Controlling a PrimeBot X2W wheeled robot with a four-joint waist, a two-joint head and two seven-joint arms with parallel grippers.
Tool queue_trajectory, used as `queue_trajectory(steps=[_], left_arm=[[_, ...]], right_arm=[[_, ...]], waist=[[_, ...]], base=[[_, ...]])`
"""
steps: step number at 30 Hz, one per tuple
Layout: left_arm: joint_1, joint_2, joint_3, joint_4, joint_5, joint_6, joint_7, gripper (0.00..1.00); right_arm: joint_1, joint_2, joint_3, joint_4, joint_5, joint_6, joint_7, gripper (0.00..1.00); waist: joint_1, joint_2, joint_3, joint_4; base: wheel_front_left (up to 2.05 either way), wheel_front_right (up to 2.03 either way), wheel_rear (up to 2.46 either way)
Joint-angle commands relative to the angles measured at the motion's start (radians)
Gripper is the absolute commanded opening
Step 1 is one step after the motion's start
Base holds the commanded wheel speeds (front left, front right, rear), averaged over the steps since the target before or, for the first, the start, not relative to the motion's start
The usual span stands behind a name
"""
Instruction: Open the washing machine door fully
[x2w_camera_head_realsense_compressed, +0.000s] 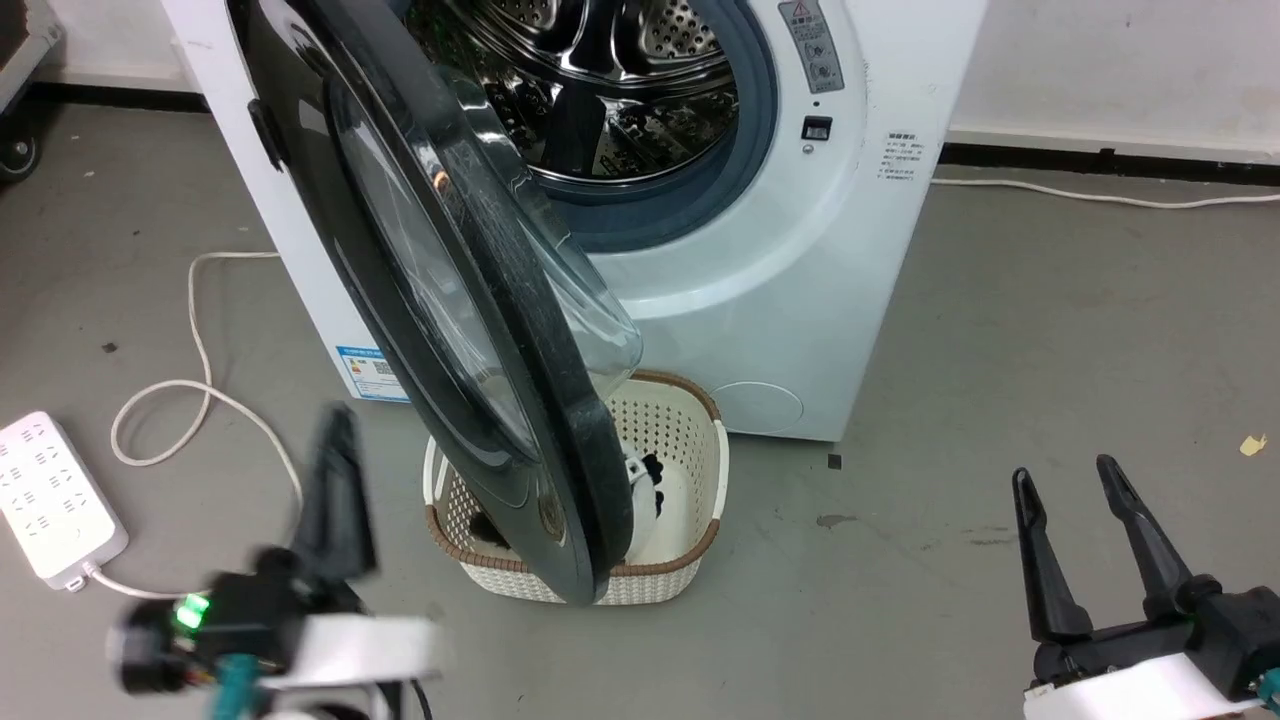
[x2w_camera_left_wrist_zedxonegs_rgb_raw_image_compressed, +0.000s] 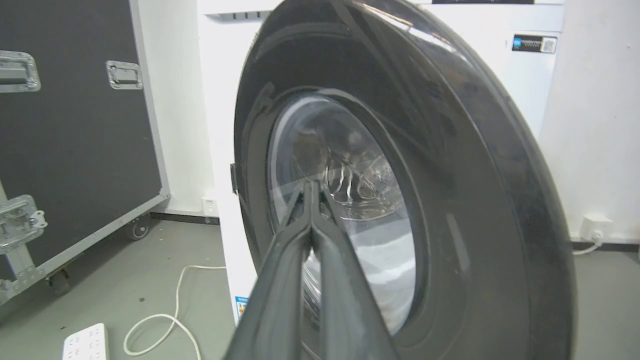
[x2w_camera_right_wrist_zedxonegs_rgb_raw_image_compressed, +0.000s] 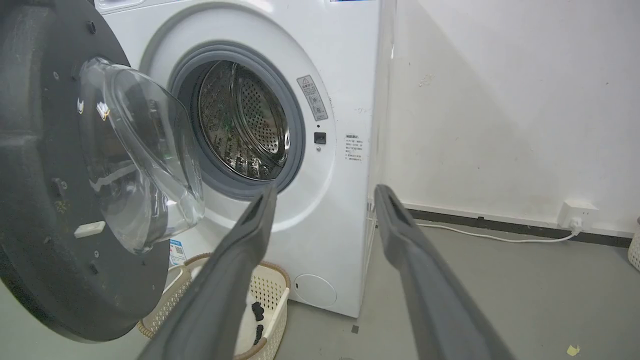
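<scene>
Grey floor (x2w_camera_head_realsense_compressed: 1000, 300) is showing beneath a door (x2w_camera_head_realsense_compressed: 400, 250) hanging half open, more swing remaining, left end effector (x2w_camera_left_wrist_zedxonegs_rgb_raw_image_compressed: 310, 187) pinching closed on nothing, right end effector (x2w_camera_head_realsense_compressed: 1063, 470) gaping empty.

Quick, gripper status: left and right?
Left gripper: closed, fingers pressed together, holding nothing, pointing at the washing machine door.
Right gripper: open, empty.

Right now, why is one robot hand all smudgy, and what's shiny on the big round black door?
Head view: the left gripper is smeared by motion blur, while the right gripper looks sharp. Left wrist view: pale glare streaks the glossy round black washing machine door, and the near fingers look soft.
</scene>
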Motion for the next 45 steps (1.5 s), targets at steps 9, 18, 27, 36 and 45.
queue_trajectory(steps=[9,18,27,36,45], left_arm=[[-0.139,0.001,0.031,-0.264,-0.015,0.030,-0.005,0.00],[-0.216,0.001,-0.094,-0.338,0.013,0.006,-0.005,0.00],[-0.158,0.001,-0.351,-0.089,-0.033,-0.025,-0.004,0.00],[-0.189,0.001,-0.436,0.313,-0.122,-0.018,-0.002,0.00],[-0.224,0.001,-0.382,0.389,-0.129,0.006,-0.005,0.00]], right_arm=[[-0.005,0.005,0.007,-0.004,0.013,0.001,-0.004,1.00],[-0.002,0.005,0.013,0.001,0.027,0.001,-0.004,1.00],[-0.008,0.005,0.015,0.004,0.044,0.001,-0.004,1.00],[-0.021,0.005,0.017,0.011,0.053,0.001,-0.004,1.00],[-0.010,0.005,0.018,0.024,0.058,0.001,-0.004,1.00]], waist=[[0.0000,-0.0001,-0.009,-0.008],[0.0000,-0.0001,-0.005,-0.022],[0.0000,-0.0001,0.012,-0.033],[0.0000,-0.0001,0.038,-0.043],[0.0000,-0.0001,0.025,0.002]], base=[[0.00,0.00,0.00],[0.00,0.00,0.00],[0.00,0.00,0.00],[0.00,0.00,0.00],[0.00,0.00,0.00]])
